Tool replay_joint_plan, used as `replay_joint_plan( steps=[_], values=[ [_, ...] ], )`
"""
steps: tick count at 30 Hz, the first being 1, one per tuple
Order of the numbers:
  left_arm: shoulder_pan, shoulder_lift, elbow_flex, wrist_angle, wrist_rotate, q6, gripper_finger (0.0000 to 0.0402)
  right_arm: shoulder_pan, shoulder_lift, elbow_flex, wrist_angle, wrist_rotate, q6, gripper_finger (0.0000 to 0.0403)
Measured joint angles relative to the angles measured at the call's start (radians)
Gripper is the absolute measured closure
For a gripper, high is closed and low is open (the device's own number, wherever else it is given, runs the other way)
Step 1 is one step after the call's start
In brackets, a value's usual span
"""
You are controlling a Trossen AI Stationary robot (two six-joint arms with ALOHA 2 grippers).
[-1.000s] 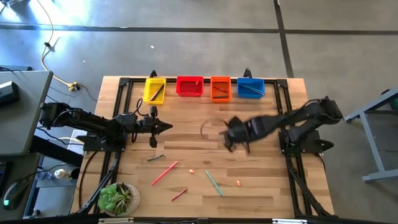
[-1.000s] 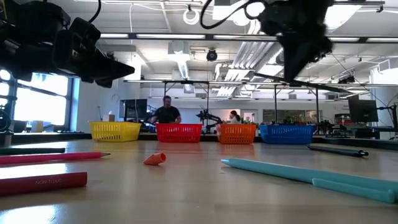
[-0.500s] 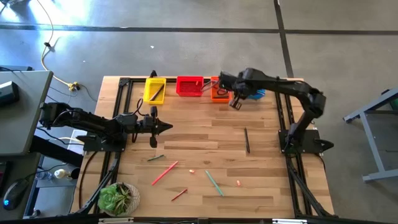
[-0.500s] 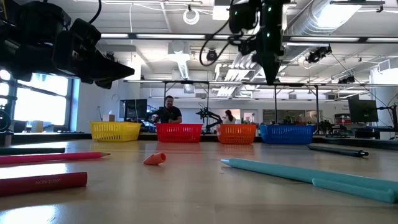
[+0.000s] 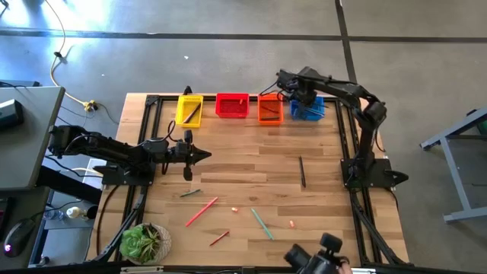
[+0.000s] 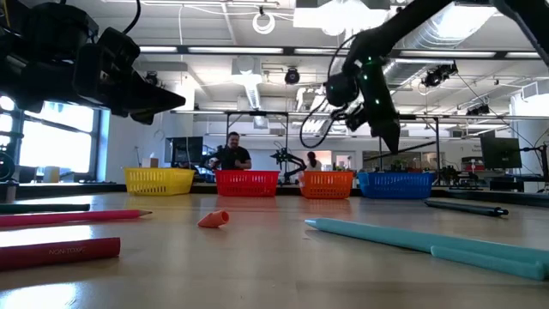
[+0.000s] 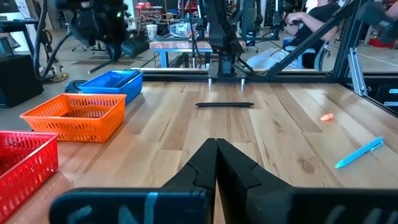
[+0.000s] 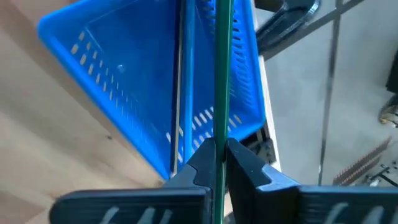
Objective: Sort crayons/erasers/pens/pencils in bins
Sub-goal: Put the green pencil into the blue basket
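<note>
While seen from above, right pincer hangs over blue bin | low: erasers on counter | left wrist: left pincer closed, idle | right wrist: fingers clamp green pen.

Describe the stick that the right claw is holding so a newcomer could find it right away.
Look at the row of four bins along the table's far edge and find the blue bin at its right end. The right claw hangs over it, shut on a thin green stick, the only stick held off the table.
</note>
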State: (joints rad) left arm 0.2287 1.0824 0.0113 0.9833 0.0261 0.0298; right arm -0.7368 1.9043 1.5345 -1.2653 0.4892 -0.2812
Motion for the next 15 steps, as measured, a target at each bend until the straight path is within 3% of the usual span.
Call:
replay_joint_plan(
  steps=[15],
  values=[
    [0.0,0.0,0.0,-0.013,-0.004,0.0,0.0401,-0.062,0.113,-0.002,0.067,-0.129,-0.061,0.0394]
  ],
)
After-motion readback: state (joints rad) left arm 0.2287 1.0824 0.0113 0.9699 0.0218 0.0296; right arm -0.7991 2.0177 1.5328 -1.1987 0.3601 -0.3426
